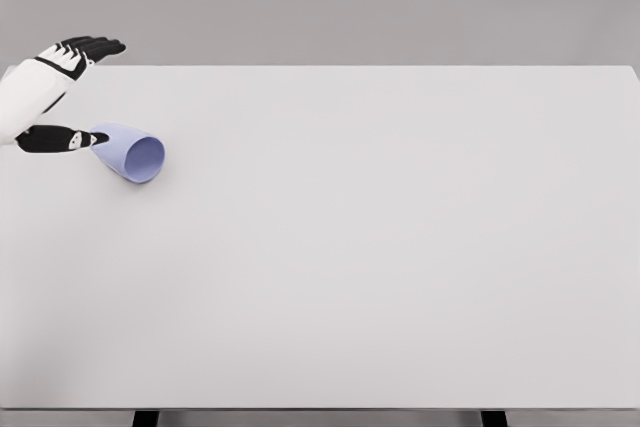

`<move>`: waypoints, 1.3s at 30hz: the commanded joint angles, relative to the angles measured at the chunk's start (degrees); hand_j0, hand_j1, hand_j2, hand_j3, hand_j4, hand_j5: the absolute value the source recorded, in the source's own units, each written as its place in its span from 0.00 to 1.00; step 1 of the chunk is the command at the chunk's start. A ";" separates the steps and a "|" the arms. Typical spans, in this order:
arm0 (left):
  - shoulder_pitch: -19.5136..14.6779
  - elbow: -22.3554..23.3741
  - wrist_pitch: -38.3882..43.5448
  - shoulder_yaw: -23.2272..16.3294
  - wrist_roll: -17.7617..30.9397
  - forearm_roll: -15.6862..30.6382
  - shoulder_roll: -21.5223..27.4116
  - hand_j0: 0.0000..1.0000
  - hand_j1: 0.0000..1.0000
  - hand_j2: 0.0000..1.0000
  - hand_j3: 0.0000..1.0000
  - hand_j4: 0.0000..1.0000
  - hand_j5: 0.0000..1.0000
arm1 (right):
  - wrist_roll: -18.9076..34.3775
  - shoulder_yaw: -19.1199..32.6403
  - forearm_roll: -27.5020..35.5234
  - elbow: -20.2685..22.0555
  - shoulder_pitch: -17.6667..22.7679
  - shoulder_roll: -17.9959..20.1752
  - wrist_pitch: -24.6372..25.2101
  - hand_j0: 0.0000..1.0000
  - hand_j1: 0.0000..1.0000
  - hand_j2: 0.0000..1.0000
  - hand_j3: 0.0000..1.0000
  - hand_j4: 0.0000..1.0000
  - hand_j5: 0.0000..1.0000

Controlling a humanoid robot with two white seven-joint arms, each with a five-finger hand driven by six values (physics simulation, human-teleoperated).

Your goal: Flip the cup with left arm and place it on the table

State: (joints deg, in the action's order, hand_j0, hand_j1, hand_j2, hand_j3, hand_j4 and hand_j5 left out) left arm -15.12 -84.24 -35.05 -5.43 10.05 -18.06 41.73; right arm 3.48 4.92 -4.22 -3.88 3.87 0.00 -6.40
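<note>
A pale blue cup (pixel 132 152) lies on its side on the white table (pixel 380 247) at the far left, its open mouth facing the lower right. My left hand (pixel 78 92) comes in from the left edge and is open. Its black fingers (pixel 92 47) stretch out above and behind the cup, and the thumb (pixel 62 139) points right, its tip touching or almost touching the cup's closed end. Nothing is held. The right arm does not show.
The table's far edge runs along the top under a plain grey wall. Two dark table legs (pixel 146 417) show at the bottom edge.
</note>
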 commanded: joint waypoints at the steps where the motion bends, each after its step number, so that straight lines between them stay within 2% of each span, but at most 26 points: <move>1: 0.00 -0.05 0.05 -0.02 -0.03 0.39 0.28 1.00 1.00 1.00 1.00 1.00 1.00 | 0.04 0.00 -0.09 0.02 0.00 0.00 -0.02 1.00 1.00 1.00 1.00 1.00 1.00; 11: -0.17 -0.05 0.05 -0.20 -0.03 -0.75 0.45 1.00 1.00 1.00 1.00 1.00 1.00 | 0.04 0.00 0.00 -0.07 0.09 0.00 -0.02 1.00 1.00 1.00 1.00 1.00 1.00; 13: -0.09 -0.22 0.05 -0.11 -0.03 -3.56 3.00 1.00 1.00 1.00 1.00 1.00 1.00 | 0.04 0.00 0.00 -0.07 0.09 0.00 -0.02 1.00 1.00 1.00 1.00 1.00 1.00; 18: -0.18 -0.05 0.05 -0.64 -0.03 -4.97 3.79 1.00 1.00 1.00 1.00 1.00 1.00 | 0.04 0.00 0.00 -0.07 0.09 0.00 -0.02 1.00 1.00 1.00 1.00 1.00 1.00; 21: -0.62 -0.05 0.05 -0.64 -0.03 -10.50 4.85 1.00 1.00 1.00 1.00 1.00 1.00 | 0.04 0.00 0.00 -0.07 0.09 0.00 -0.02 1.00 1.00 1.00 1.00 1.00 1.00; 23: -0.44 0.22 0.05 -0.99 -0.03 -10.95 5.02 1.00 1.00 1.00 1.00 1.00 1.00 | 0.04 0.00 0.00 0.02 0.09 0.00 -0.02 1.00 1.00 1.00 1.00 1.00 1.00; 25: -0.70 0.39 0.05 -3.53 -0.03 -10.68 7.04 1.00 1.00 1.00 1.00 1.00 1.00 | 0.03 0.00 0.00 -0.07 0.09 0.00 -0.02 1.00 1.00 1.00 1.00 1.00 1.00; 28: -3.95 0.30 0.05 -8.11 -0.12 -10.68 7.05 1.00 1.00 1.00 1.00 1.00 1.00 | 0.04 0.00 0.00 -0.07 0.09 0.00 -0.02 1.00 1.00 1.00 1.00 1.00 1.00; 33: -5.10 0.66 0.05 -10.57 -0.12 -9.98 7.93 1.00 1.00 1.00 1.00 1.00 1.00 | 0.04 0.00 0.00 0.02 0.09 0.00 -0.02 1.00 1.00 1.00 1.00 1.00 1.00; 37: -6.68 0.74 0.05 -10.92 -0.04 -10.15 8.01 1.00 1.00 1.00 1.00 1.00 1.00 | 0.04 0.00 0.00 -0.07 0.09 0.00 -0.02 1.00 1.00 1.00 1.00 1.00 1.00; 39: -7.12 0.13 0.05 -10.31 2.42 -9.89 7.93 1.00 1.00 1.00 1.00 1.00 1.00 | 0.04 0.00 0.00 -0.07 0.09 0.00 -0.02 1.00 1.00 1.00 1.00 1.00 1.00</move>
State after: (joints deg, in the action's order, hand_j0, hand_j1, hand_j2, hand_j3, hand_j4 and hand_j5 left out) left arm -22.24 -83.85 -35.05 -15.82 11.09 -28.43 49.58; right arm 3.51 4.92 -4.22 -3.93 3.96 0.00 -6.41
